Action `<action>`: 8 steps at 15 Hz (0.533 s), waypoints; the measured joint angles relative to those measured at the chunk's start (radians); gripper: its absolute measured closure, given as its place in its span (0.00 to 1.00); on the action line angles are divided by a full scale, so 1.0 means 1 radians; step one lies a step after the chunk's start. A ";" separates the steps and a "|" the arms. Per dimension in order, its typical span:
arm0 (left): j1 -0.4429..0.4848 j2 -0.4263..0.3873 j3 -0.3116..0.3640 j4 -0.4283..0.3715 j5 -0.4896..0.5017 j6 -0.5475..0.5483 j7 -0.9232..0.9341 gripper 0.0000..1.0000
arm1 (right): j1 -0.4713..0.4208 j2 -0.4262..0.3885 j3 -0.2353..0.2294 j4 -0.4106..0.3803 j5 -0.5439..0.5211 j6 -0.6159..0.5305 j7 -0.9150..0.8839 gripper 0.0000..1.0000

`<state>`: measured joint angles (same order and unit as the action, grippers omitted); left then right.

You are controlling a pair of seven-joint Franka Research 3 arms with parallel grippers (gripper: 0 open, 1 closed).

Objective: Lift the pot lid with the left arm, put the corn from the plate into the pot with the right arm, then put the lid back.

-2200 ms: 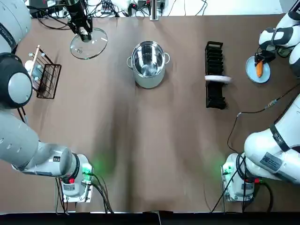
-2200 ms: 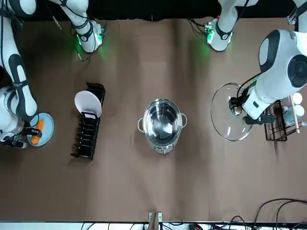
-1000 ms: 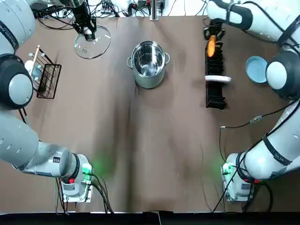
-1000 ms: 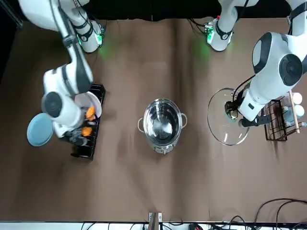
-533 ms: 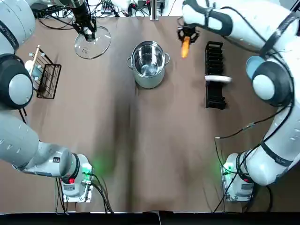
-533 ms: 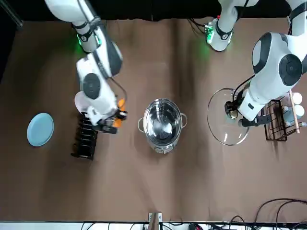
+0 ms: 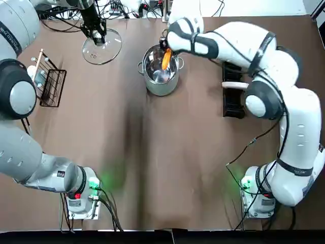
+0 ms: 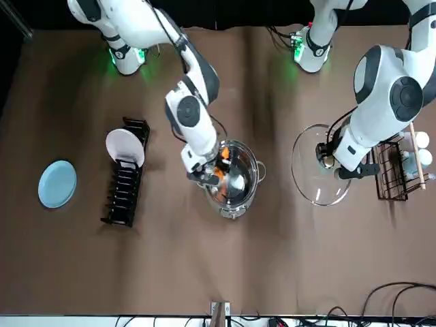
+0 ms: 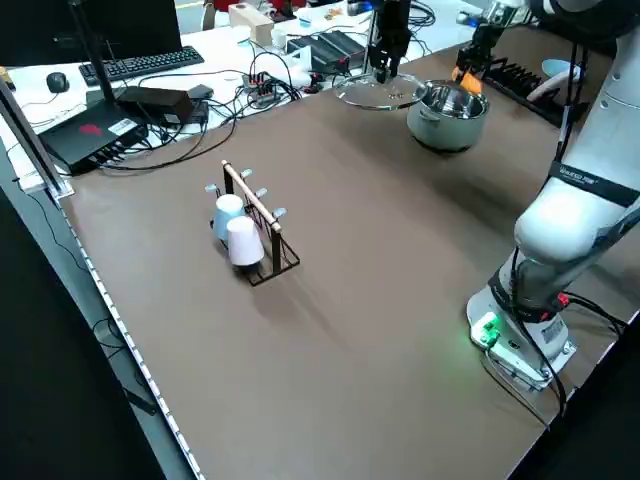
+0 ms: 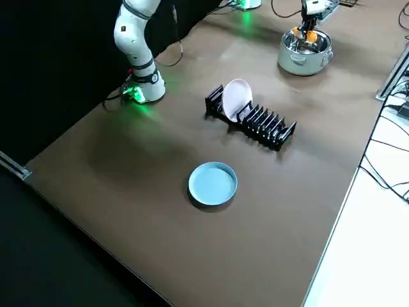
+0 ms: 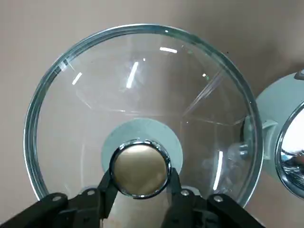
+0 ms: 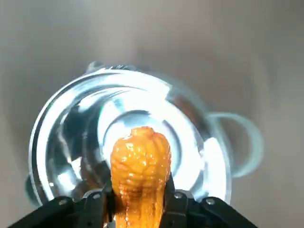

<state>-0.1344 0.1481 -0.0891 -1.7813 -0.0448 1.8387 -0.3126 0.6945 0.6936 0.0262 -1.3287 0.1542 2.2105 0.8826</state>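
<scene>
Right pincer (image 7: 165,52) directly above the open round stainless-steel pot (image 7: 161,87). Its fingers are clamped on the orange-yellow corn cob (image 12: 140,164), held roughly level over the pot's mouth. Left pincer (image 11: 140,186) is to the pot's left, toward the far edge of the brown desk (image 7: 167,162), and grips the brass-coloured knob (image 11: 140,167) of the round glass lid (image 7: 103,48). Cannot tell whether the lid touches the desk. Black slotted dish rack (image 8: 125,185) stands to the pot's right with one white plate (image 8: 125,147) upright in it. Round light-blue plate (image 8: 57,183) lies flat beyond the rack, well apart from the pot.
</scene>
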 joint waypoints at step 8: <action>-0.033 0.000 0.000 0.000 0.000 0.009 -0.037 0.53 | 0.071 0.150 -0.003 0.082 0.002 0.096 0.029 0.60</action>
<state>-0.1677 0.1481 -0.0896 -1.7815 -0.0448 1.8480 -0.3499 0.7652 0.8435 0.0231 -1.2465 0.1559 2.3061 0.9113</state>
